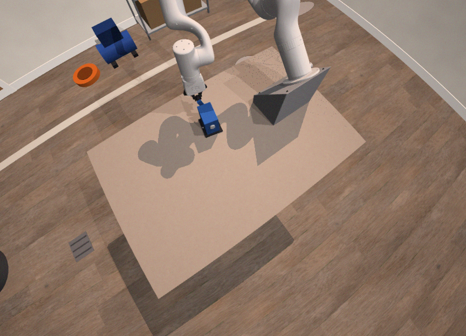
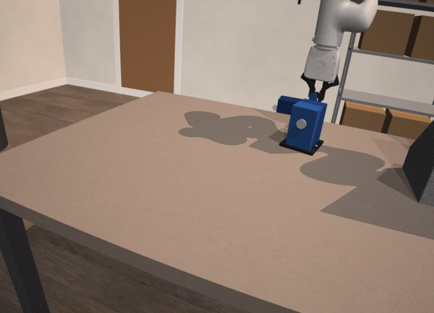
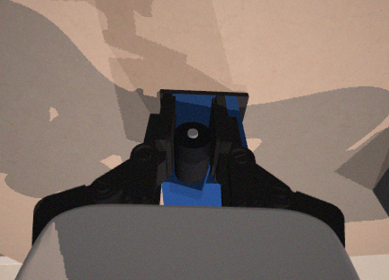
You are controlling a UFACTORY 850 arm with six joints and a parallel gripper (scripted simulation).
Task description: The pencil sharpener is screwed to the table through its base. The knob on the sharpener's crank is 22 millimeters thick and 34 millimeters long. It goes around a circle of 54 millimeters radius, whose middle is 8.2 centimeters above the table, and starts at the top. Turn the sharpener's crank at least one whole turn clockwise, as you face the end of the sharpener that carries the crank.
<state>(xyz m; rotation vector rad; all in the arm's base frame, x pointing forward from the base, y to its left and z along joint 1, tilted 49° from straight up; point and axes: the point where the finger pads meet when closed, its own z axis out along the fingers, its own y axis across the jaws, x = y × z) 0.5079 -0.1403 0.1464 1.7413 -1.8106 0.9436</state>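
The blue pencil sharpener (image 1: 209, 118) stands on its black base on the tan table; it also shows in the exterior view (image 2: 304, 128), with a grey round hole on its near face. Its crank is at the far end, with the blue crank arm (image 3: 194, 193) and the dark knob (image 3: 193, 150) at the top of the circle. My gripper (image 3: 193, 112) comes down from above and is shut on the knob, one black finger on each side. It also shows in the top view (image 1: 197, 98) and in the exterior view (image 2: 317, 94).
The arm's grey wedge-shaped mount (image 1: 288, 95) stands on the table to the right of the sharpener. A metal shelf with cardboard boxes (image 2: 389, 75) stands behind the table. A blue machine like a motor and an orange ring (image 1: 86, 74) lie on the floor.
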